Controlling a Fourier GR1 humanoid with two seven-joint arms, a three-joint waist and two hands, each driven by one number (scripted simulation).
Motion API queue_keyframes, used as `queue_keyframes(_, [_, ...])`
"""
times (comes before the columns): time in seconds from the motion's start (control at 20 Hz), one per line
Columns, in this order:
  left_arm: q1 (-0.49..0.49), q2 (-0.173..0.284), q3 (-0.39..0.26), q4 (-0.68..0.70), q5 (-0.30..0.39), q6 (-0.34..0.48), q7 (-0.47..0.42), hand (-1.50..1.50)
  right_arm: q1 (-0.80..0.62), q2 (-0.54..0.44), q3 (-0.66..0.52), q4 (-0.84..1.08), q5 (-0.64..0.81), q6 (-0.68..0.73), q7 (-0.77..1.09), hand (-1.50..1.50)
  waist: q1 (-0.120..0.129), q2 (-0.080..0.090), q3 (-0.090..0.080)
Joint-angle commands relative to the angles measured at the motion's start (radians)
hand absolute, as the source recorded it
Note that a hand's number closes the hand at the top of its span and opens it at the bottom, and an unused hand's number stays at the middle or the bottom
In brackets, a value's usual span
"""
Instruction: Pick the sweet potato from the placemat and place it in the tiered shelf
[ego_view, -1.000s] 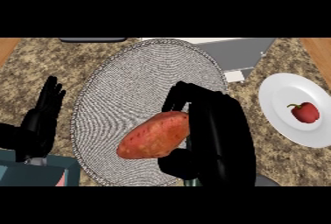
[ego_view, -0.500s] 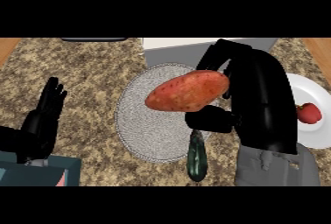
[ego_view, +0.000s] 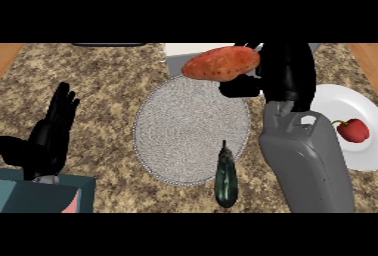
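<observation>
The orange-brown sweet potato (ego_view: 221, 63) hangs in the air above the far edge of the round grey placemat (ego_view: 188, 131). My right hand (ego_view: 284, 75) is shut on it, fingers curled round its right end, with the grey forearm running down the view's right side. My left hand (ego_view: 52, 130) rests open at the left edge, fingers up. A pale surface (ego_view: 184, 50) shows at the top centre behind the potato; whether it is the tiered shelf cannot be told.
A dark green cucumber (ego_view: 225, 176) lies at the placemat's near right edge. A white plate (ego_view: 332, 107) with a red pepper (ego_view: 353, 130) sits at the right, partly behind my forearm. A teal box (ego_view: 40, 195) fills the lower left corner.
My right hand has carried the sweet potato away toward the counter's far side. The cucumber has come into view. The left hand has stayed put.
</observation>
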Motion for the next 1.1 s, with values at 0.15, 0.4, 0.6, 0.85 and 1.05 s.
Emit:
queue_keyframes(0.15, [0.065, -0.014, 0.008, -0.007, -0.001, -0.028, -0.048, 0.00, -0.070, 0.004, -0.075, 0.238, 0.010, -0.168, -0.148, 1.50, 0.003, 0.000, 0.000])
queue_keyframes(0.4, [0.018, -0.029, -0.012, -0.039, -0.049, 0.011, 0.027, 0.00, -0.125, -0.017, -0.137, 0.387, -0.019, -0.230, -0.233, 1.50, 0.002, -0.001, 0.000])
queue_keyframes(0.6, [0.000, -0.036, -0.002, -0.004, -0.037, -0.001, -0.009, 0.00, -0.133, 0.002, -0.109, 0.519, 0.017, -0.293, -0.297, 1.50, 0.004, 0.001, 0.000])
queue_keyframes(0.85, [0.009, -0.036, 0.023, 0.075, -0.017, -0.031, -0.094, 0.00, -0.189, -0.008, -0.276, 0.657, -0.138, -0.407, -0.412, -1.50, 0.015, 0.009, 0.000])
queue_keyframes(1.05, [0.042, -0.030, -0.010, -0.085, -0.028, -0.019, 0.036, 0.00, -0.215, -0.032, -0.307, 0.717, -0.180, -0.375, -0.438, -1.50, 0.028, 0.006, 0.001])
